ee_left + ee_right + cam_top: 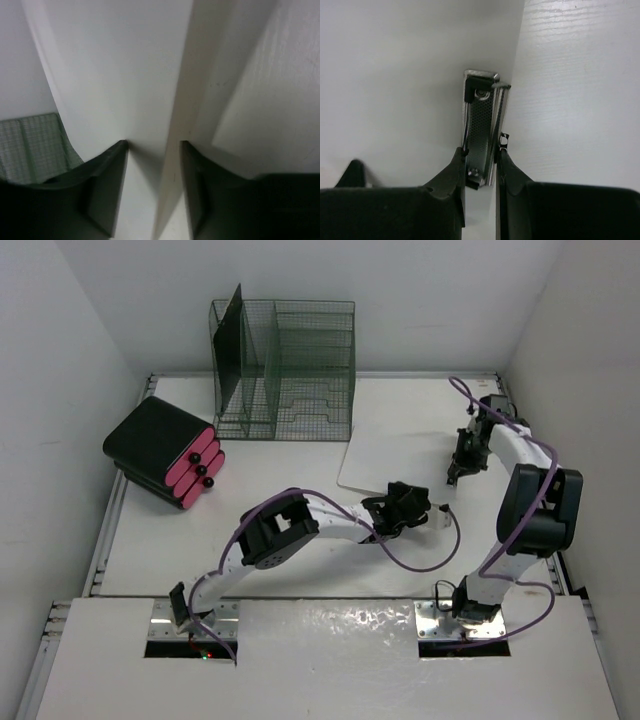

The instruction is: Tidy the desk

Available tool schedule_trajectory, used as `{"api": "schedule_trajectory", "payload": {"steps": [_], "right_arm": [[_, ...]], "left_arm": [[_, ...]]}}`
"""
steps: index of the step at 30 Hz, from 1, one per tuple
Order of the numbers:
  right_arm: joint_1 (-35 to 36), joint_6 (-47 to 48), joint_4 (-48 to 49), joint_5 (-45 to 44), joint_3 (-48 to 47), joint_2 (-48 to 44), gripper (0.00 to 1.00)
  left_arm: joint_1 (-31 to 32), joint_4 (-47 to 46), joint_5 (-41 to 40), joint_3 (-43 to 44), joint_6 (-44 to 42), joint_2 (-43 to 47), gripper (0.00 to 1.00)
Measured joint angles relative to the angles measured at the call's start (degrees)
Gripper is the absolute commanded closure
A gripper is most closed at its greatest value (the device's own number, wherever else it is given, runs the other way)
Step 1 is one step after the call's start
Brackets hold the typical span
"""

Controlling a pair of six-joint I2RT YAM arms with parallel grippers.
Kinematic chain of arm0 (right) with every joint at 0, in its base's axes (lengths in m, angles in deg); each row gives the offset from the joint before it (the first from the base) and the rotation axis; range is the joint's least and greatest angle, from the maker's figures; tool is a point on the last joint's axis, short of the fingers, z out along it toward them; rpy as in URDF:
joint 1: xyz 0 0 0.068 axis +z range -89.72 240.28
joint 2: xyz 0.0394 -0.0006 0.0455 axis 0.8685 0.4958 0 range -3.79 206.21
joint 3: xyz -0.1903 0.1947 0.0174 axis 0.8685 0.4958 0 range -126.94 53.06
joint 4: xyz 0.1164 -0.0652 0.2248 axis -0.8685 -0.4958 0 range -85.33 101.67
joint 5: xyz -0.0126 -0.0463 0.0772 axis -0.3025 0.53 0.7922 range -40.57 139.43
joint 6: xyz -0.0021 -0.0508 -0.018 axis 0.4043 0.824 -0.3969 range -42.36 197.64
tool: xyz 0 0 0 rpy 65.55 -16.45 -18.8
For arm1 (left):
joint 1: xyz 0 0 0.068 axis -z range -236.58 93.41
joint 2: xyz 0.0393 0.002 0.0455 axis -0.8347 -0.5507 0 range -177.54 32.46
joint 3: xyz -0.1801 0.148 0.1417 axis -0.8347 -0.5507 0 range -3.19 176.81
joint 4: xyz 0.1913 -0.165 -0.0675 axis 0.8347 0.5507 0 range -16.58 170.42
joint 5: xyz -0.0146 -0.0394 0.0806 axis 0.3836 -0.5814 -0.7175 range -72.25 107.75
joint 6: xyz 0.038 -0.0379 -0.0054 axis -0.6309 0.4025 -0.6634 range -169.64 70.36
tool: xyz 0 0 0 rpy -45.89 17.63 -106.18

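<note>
**Item 1 — desk** point(160, 550): white railed tabletop, walled on three sides. It lies beneath both claws and spreads out from them on every side. In the overhead view a mesh organiser point(290, 370) stands at 12 o'clock, a black-and-pink case point(165, 452) at 10, and a white sheet point(385, 440) just off centre toward 1.

**Item 2, left gripper** point(152, 145): low at the sheet's 5 o'clock edge. The jaws are partly apart, with that edge running between them and no squeeze visible. Judged purpose: to pinch a thin sheet that cannot be lifted flat off the desk.

**Item 3, right gripper** point(480, 155): at the sheet's 3 o'clock edge. The jaws are narrow, clamped on the near end of a metal nail clipper point(482, 115) that points to 12 in the wrist view. The sheet lies directly below — whether the clipper is clear of it cannot be told.
</note>
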Motion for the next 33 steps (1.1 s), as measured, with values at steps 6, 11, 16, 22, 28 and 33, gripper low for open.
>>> {"api": "schedule_trajectory", "payload": {"steps": [6, 11, 16, 22, 28, 33], "right_arm": [[0.15, -0.11, 1.33, 0.44, 0.94, -1.36, 1.00], [0.76, -1.33, -0.02, 2.64, 1.14, -4.31, 0.49], [-0.35, -2.64, -0.28, -1.27, 1.14, -12.15, 0.23], [-1.27, -3.45, 0.85, -11.96, 1.11, -24.35, 0.13], [-1.31, -3.56, 3.37, -21.11, 2.38, -34.34, 0.12], [-1.31, -3.56, 4.61, -24.94, 6.71, -38.14, 0.12]], "left_arm": [[0.07, -1.99, -4.11, 0.35, -2.01, -1.27, 1.00], [-0.11, -1.75, -4.52, 1.90, -0.22, -1.01, 1.00], [-0.61, 5.75, -1.07, 3.85, 4.90, 1.53, 1.00], [-2.40, 16.90, 5.49, 9.92, 11.34, 7.37, 1.00], [-6.84, 24.79, 13.31, 19.23, 19.02, 12.57, 1.00], [-12.92, 28.98, 20.76, 26.38, 25.94, 14.95, 1.00]]}}
